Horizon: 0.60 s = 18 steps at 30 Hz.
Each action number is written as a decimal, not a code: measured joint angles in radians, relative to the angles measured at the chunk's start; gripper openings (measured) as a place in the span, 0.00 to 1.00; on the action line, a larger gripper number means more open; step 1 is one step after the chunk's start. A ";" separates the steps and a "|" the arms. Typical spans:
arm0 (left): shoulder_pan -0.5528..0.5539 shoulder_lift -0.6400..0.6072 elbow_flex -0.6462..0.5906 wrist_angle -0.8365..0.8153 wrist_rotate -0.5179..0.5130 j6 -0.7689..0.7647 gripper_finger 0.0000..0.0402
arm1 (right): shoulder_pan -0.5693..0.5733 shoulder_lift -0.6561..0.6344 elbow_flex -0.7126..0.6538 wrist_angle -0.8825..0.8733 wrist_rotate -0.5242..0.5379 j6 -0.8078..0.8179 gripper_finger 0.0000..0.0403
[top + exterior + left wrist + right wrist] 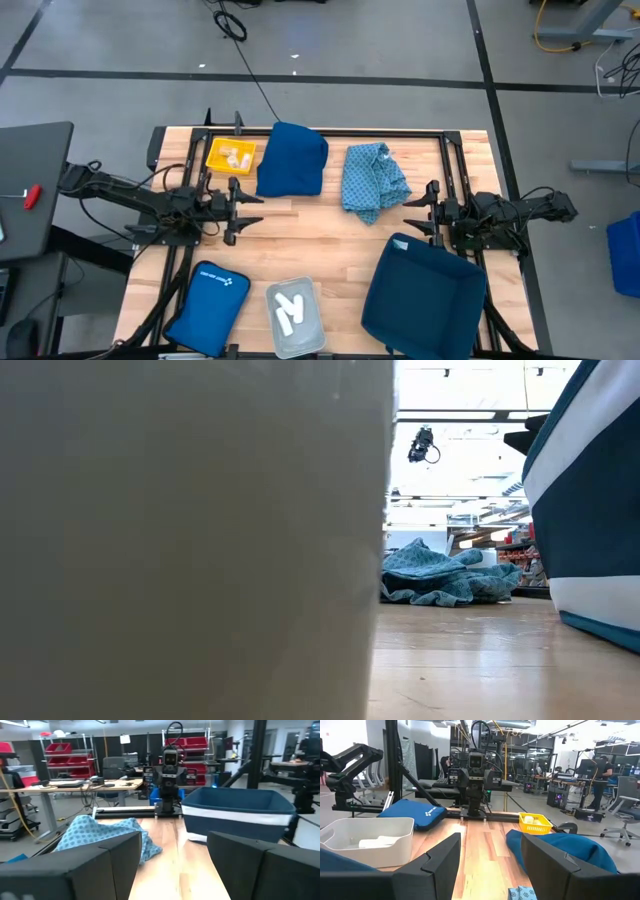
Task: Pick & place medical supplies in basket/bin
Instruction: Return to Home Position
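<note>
Two white rolls (290, 311) lie in a pale grey-white tub (318, 338) near the table's near edge; in the right wrist view the rolls (377, 841) show inside the tub (350, 851). More small white pieces (236, 155) sit in a yellow basket (214, 160) at the far left, and the basket (535, 823) also appears in the right wrist view. My left gripper (243, 205) (172, 845) hovers open left of centre, holding nothing. My right gripper (418, 213) (490, 845) hovers open right of centre, also holding nothing.
A dark blue cloth (292, 160) and a patterned light blue cloth (373, 182) lie at the far middle. A blue zip pouch (208, 308) lies near left, and a large dark blue bin (425, 300) near right. The tub's wall (190, 540) blocks most of the low view.
</note>
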 joint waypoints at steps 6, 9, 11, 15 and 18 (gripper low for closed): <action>0.000 -0.135 0.000 -0.138 0.028 -0.003 0.57 | 0.000 0.000 0.000 -0.007 0.001 0.008 0.53; 0.000 -0.223 0.000 -0.225 0.035 -0.007 0.57 | 0.000 0.000 0.000 -0.019 0.001 0.019 0.53; 0.000 -0.284 0.000 -0.286 0.049 -0.015 0.57 | 0.000 0.000 0.000 -0.019 0.001 0.021 0.53; 0.000 -0.400 0.000 -0.395 0.073 -0.022 0.57 | 0.000 0.000 0.000 -0.019 0.001 0.023 0.53; 0.000 -0.474 0.000 -0.473 0.070 -0.023 0.57 | 0.000 0.000 0.000 -0.019 0.001 0.026 0.53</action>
